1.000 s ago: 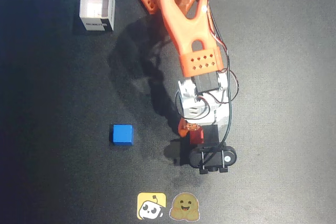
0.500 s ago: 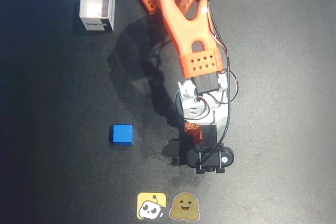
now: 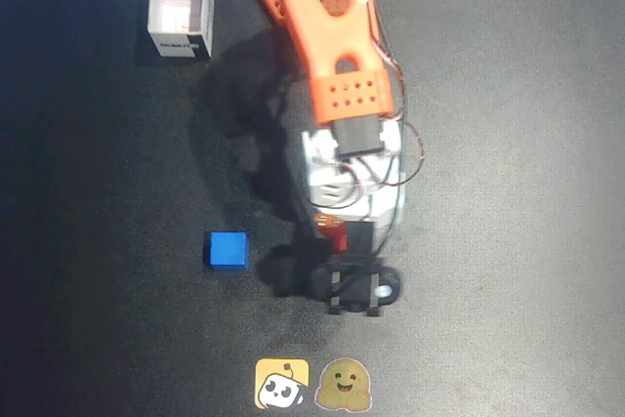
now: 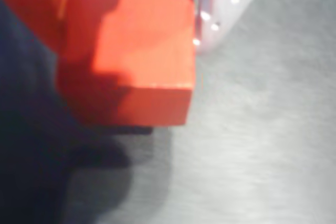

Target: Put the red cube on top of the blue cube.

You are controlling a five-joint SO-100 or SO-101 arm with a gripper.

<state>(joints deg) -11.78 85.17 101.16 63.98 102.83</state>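
Red cube matte, bright, at upper left of wrist view, clamped in gripper; blue cube apart; white box open-topped.

No legible words or numbers appear in either view. In the overhead view, the white open-topped box carries a dark label strip on its lower wall with pale lettering (too small and blurred to read). Well below that box, at the bottom edge of the dark table, sit two picture stickers without text: a yellow sticker showing a white cartoon face, and just right of it a smiling yellow-green emoji sticker. The wrist view shows no markings.
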